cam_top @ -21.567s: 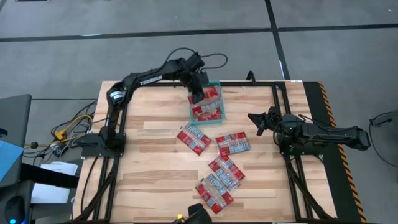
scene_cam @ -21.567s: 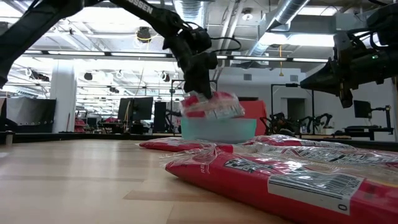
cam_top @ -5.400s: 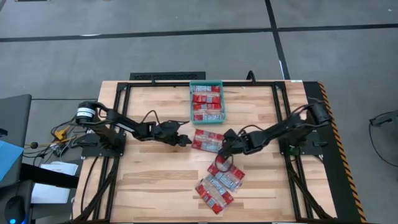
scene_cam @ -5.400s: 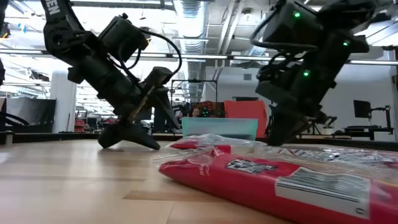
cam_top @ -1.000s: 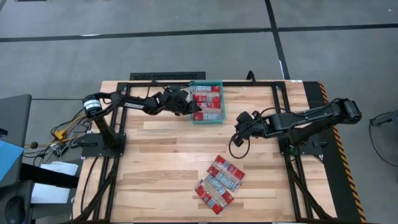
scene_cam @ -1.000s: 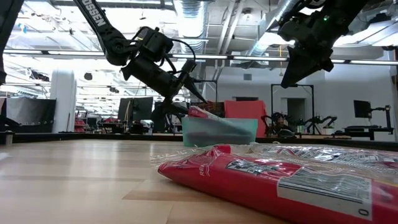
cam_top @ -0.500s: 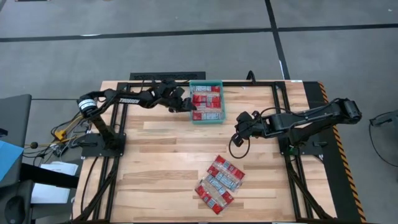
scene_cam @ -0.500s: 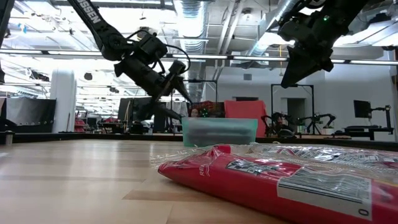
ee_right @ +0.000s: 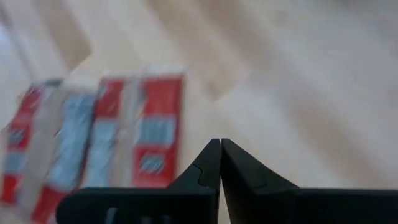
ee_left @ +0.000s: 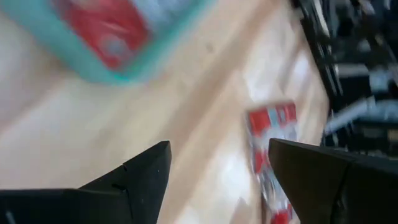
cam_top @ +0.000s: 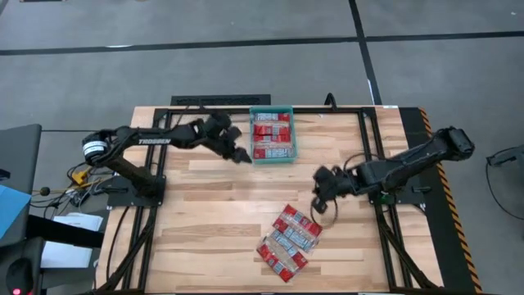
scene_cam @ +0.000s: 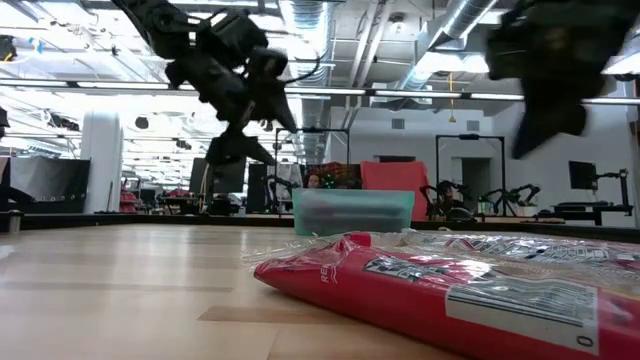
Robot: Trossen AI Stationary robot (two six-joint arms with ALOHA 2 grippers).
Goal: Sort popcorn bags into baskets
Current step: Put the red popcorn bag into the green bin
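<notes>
The teal basket [cam_top: 292,138] stands at the table's far middle with several red popcorn bags [cam_top: 271,135] lying flat in it; in the low view the basket [scene_cam: 352,211] shows beyond a near bag [scene_cam: 450,285]. My left gripper [cam_top: 239,154] hangs open just left of the basket, above the table, with nothing between its fingers [ee_left: 217,146]. A small group of loose popcorn bags [cam_top: 287,238] lies flat on the near middle of the table. My right gripper [cam_top: 318,193] is shut and empty [ee_right: 220,144], right of and beyond those bags.
A black metal frame [cam_top: 368,156] runs round the table's working area, and both arm bases stand on it at the left and right sides. Bare wood [cam_top: 205,221] lies between the basket and the loose bags and over the near left.
A bag that leaned tilted on the basket's left rim a second ago now lies inside it. My left gripper has drawn back from the basket toward the table's left and near side. My right gripper has moved toward the near edge, closer to the loose bags.
</notes>
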